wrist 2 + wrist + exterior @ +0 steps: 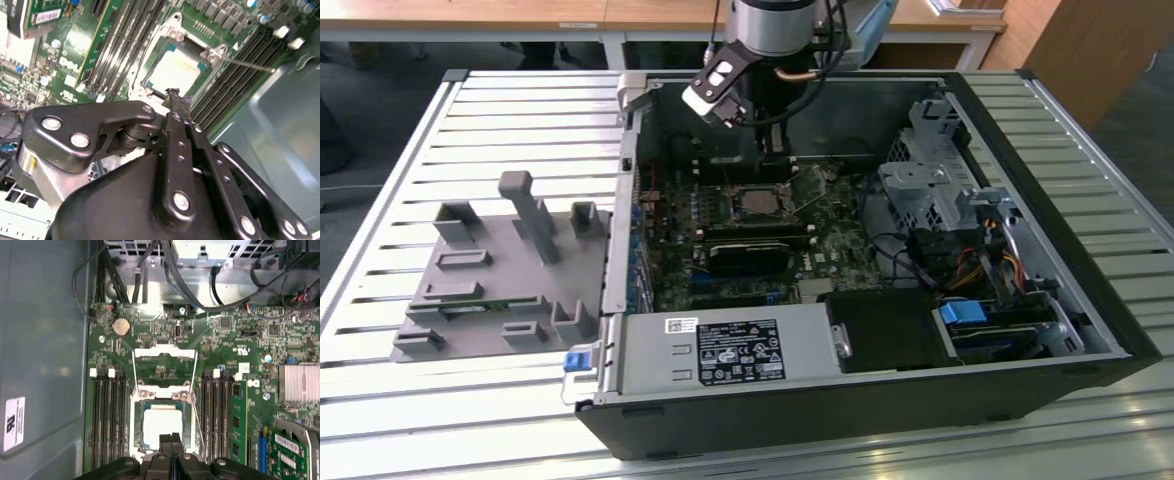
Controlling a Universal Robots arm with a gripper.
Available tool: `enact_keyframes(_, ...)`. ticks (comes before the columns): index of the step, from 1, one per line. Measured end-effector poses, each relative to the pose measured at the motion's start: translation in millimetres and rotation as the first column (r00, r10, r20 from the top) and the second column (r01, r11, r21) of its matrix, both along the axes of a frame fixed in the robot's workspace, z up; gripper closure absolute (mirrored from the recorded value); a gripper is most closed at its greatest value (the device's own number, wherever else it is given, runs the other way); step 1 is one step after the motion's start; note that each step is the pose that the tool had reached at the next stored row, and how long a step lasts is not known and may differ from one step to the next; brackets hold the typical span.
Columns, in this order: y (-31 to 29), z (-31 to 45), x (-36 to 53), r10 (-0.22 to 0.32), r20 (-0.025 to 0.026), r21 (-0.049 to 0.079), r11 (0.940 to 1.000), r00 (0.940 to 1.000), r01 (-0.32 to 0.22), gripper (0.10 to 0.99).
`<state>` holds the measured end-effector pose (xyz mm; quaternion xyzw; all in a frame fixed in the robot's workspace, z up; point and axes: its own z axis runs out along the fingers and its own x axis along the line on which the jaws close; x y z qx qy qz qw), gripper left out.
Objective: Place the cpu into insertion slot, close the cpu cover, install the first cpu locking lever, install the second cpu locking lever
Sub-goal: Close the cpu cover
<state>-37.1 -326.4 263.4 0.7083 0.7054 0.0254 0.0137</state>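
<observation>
Gripper (171, 438): fingers pressed together, holding nothing; tips well above the cpu (162, 424), not touching it.
Cpu: seated in the insertion slot (141, 426).
Cpu cover (163, 353): swung open off the slot, tilt unclear; thin lever rods (196, 385) run along both sides.
Memory slots (107, 420): close on either flank.
Case wall (45, 340): near.
Exterior view: case (854, 410) on slatted table (454, 420); grey fixture (494, 270) at 9 o'clock of it, wooden desks (520, 15) at 12.
</observation>
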Motion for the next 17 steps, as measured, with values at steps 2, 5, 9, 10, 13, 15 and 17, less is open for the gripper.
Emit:
enact_keyframes(2, -0.1, 0.0, 6.0, 0.000, -0.0006, 0.000, 1.0000, 1.0000, 0.000, 0.980)
enact_keyframes(5, -0.2, 1.1, 10.7, 0.000, -0.0016, 0.000, 1.0000, 1.0000, 0.000, 0.980)
enact_keyframes(9, -0.1, 7.7, 11.5, 0.000, -0.0015, 0.000, 1.0000, 1.0000, 0.000, 0.980)
enact_keyframes(10, 0.1, 7.7, 12.3, 0.000, -0.0016, 0.000, 1.0000, 1.0000, 0.000, 0.980)
enact_keyframes(13, 0.1, 7.7, 16.1, 0.000, -0.0016, 0.000, 1.0000, 1.0000, 0.000, 0.980)
enact_keyframes(15, 0.1, 7.7, 19.3, 0.000, -0.0016, 0.000, 1.0000, 1.0000, 0.000, 0.980)
enact_keyframes(17, 0.1, 7.7, 22.6, 0.000, -0.0016, 0.000, 1.0000, 1.0000, 0.000, 0.980)
